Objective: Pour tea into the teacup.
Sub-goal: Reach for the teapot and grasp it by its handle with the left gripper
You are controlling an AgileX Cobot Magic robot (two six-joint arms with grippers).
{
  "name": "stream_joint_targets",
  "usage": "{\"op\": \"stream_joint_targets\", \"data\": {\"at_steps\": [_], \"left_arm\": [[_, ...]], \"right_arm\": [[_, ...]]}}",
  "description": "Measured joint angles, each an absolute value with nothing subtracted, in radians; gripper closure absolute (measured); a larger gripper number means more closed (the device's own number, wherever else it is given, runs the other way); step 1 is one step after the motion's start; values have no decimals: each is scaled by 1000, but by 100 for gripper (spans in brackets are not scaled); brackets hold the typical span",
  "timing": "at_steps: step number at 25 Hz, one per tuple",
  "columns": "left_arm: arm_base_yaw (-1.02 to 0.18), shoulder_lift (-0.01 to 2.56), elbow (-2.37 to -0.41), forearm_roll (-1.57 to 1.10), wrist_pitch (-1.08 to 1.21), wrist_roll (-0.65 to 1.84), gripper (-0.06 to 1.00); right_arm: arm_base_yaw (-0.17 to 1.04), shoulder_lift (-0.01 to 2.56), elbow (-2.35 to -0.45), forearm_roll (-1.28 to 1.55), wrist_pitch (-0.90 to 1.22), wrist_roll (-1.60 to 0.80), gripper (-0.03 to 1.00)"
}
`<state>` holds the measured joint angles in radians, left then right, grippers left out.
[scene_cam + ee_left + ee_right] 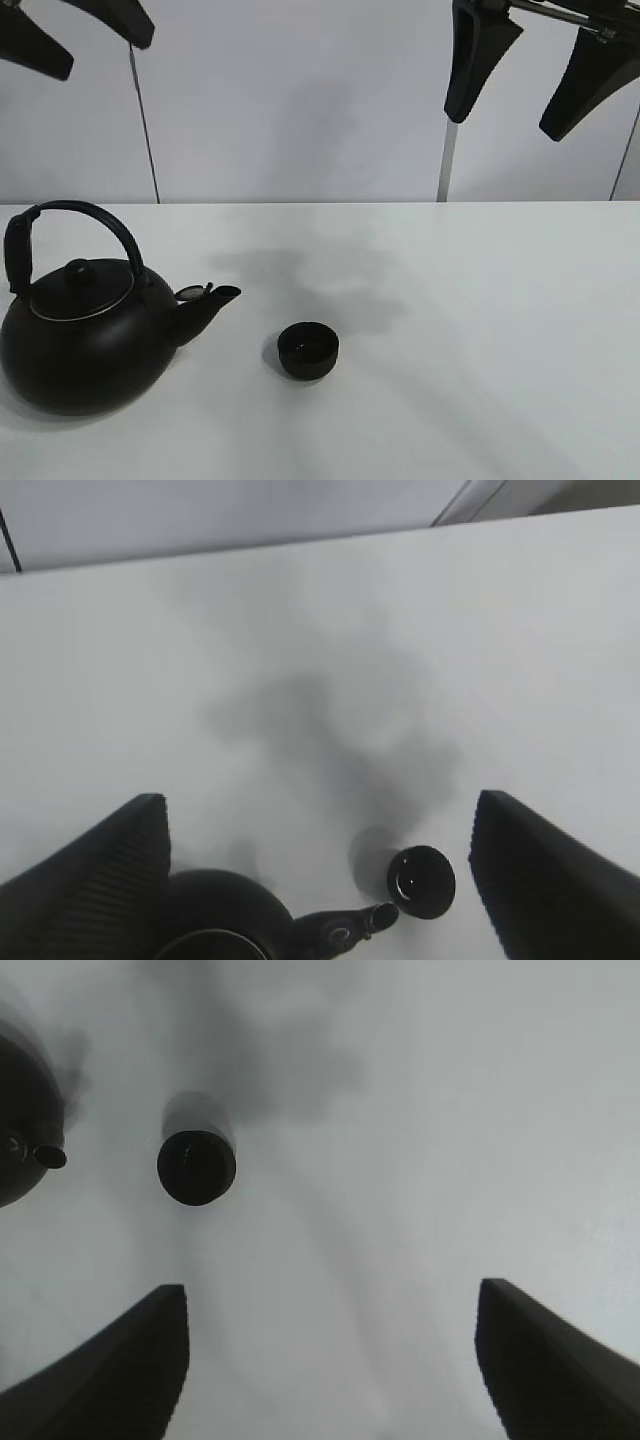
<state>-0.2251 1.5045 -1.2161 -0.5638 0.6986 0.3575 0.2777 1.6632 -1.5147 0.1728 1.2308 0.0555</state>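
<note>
A small matte-black teacup (308, 350) stands upright on the white table (480, 330), just right of the kettle's spout. The big round black kettle (85, 335) with an arched handle sits at the front left, spout pointing right toward the cup. My left gripper (75, 35) hangs open high above the table at the top left. My right gripper (540, 70) hangs open high at the top right. Both are empty and far from the objects. The left wrist view shows the cup (421, 882) and the kettle (225, 920). The right wrist view shows the cup (196, 1167) and the kettle's edge (20, 1110).
A white wall stands behind the table. A thin dark cable (143, 120) runs down the wall at the left and a metal post (447, 160) at the right.
</note>
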Motion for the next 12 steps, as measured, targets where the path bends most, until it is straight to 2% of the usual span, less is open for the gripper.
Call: {"op": "stream_joint_targets", "data": {"at_steps": [12], "left_arm": [[-225, 1191, -1109, -567, 606, 486, 35]], "right_arm": [[278, 1663, -1515, 172, 1231, 56, 42]]}}
